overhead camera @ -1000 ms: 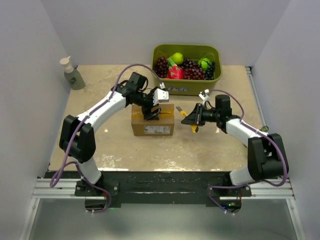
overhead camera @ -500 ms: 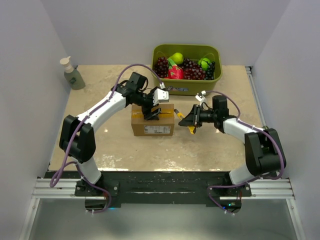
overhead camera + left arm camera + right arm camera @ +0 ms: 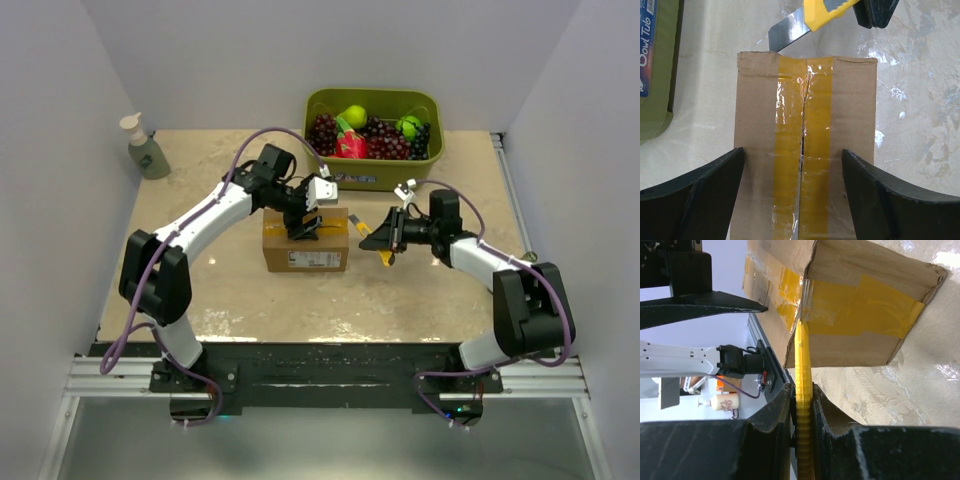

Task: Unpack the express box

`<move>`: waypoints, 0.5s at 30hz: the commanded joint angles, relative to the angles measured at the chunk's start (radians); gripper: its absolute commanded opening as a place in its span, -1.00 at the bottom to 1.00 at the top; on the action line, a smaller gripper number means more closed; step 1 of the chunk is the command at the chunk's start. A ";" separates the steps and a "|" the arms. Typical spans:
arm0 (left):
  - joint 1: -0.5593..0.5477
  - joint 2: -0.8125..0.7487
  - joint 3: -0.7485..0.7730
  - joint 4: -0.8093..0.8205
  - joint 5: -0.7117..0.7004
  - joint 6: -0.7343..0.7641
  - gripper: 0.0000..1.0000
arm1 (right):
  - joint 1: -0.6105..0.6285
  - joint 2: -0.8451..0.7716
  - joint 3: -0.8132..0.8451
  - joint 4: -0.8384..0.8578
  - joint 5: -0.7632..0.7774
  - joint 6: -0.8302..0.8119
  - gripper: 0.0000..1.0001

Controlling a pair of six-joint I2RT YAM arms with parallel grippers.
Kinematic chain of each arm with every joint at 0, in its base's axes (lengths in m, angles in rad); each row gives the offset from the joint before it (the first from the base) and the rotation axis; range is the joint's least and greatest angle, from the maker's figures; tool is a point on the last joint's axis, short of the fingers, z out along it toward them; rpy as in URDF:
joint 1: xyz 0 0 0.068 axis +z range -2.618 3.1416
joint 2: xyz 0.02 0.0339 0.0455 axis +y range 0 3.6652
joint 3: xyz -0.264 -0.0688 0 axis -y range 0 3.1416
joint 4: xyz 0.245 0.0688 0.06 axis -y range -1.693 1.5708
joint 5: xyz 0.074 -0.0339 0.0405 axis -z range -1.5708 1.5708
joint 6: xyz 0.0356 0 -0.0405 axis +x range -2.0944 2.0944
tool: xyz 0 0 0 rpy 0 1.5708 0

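Now the express box (image 3: 850, 110) sits on the counter (image 3: 420, 300) under the left end effector (image 3: 793, 151), jaws wide astride its taped seam (image 3: 790, 125), gripping nothing. Just beyond, the right end effector (image 3: 385, 238) clamps a yellow knife (image 3: 825, 7) at the seam's end; the tape along that seam is already slit.

White lettering that appears to read "Bowl Tub", cut off at the frame's edge, runs sideways on a blue label (image 3: 646, 45) on the green bin (image 3: 657, 100) in the left wrist view, while print on the white label strip (image 3: 310, 263) of the express box (image 3: 335, 240) is too small to read.
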 commanded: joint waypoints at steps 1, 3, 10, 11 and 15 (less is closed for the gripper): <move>-0.009 0.070 -0.024 -0.104 -0.052 -0.006 0.64 | 0.001 0.033 0.015 0.080 -0.110 0.020 -1.00; -0.009 0.072 -0.024 -0.096 -0.056 -0.008 0.64 | 0.015 0.096 0.051 0.074 -0.169 0.011 -1.00; -0.010 0.086 -0.012 -0.088 -0.056 -0.011 0.64 | 0.024 0.191 0.146 -0.144 -0.265 -0.173 -1.00; -0.010 0.086 -0.011 -0.088 -0.059 -0.009 0.64 | 0.026 0.193 0.155 -0.159 -0.277 -0.217 -1.00; -0.010 0.086 -0.014 -0.088 -0.064 -0.011 0.64 | 0.043 0.196 0.207 -0.337 -0.311 -0.334 -1.00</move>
